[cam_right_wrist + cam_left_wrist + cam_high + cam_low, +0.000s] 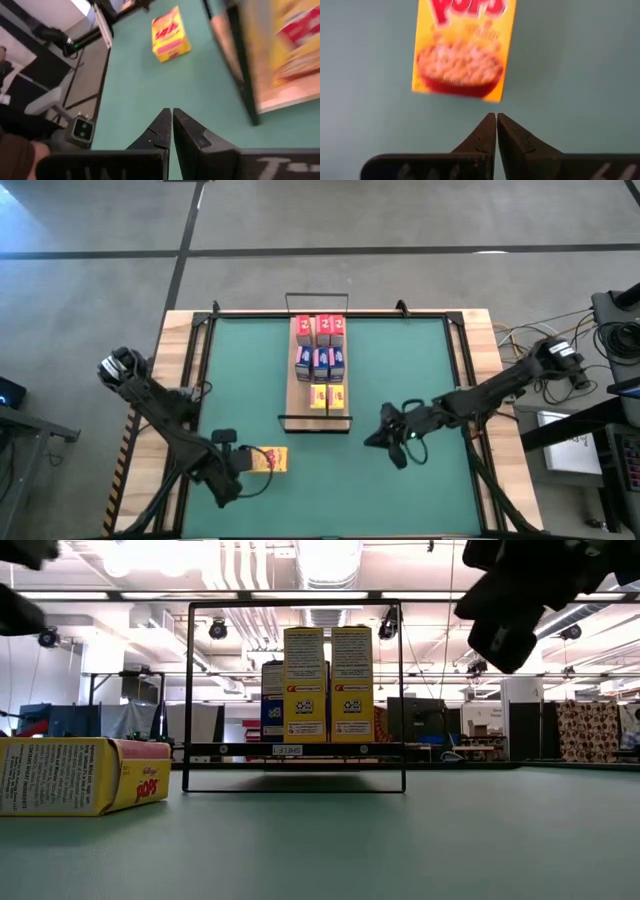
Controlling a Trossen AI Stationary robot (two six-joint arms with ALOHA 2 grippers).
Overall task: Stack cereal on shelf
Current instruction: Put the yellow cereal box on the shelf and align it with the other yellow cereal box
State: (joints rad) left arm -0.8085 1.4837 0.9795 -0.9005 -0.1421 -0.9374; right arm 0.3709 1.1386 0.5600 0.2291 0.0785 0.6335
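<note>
A light-wood shelf (pixel 300 402) with thin black wire end frames (pixel 190 690) sits mid-table on the green mat. On it stand rows of cereal boxes: red (pixel 319 329) at the far end, blue (pixel 320 362) in the middle, and two yellow (pixel 328 683) nearest. Another yellow cereal box (pixel 268 461) lies flat on the mat near the front left, also seen in the low view (pixel 75 775). My left gripper (pixel 496 116) is shut, raised just short of this box's end and not touching it. My right gripper (pixel 172 111) is shut and raised over the mat, right of the shelf's near end (pixel 375 438).
The green mat (pixel 400 360) covers the table inside a wooden border (pixel 180 330). Bare mat lies between the shelf and each arm. Cables and equipment (pixel 600 340) sit off the table's right side.
</note>
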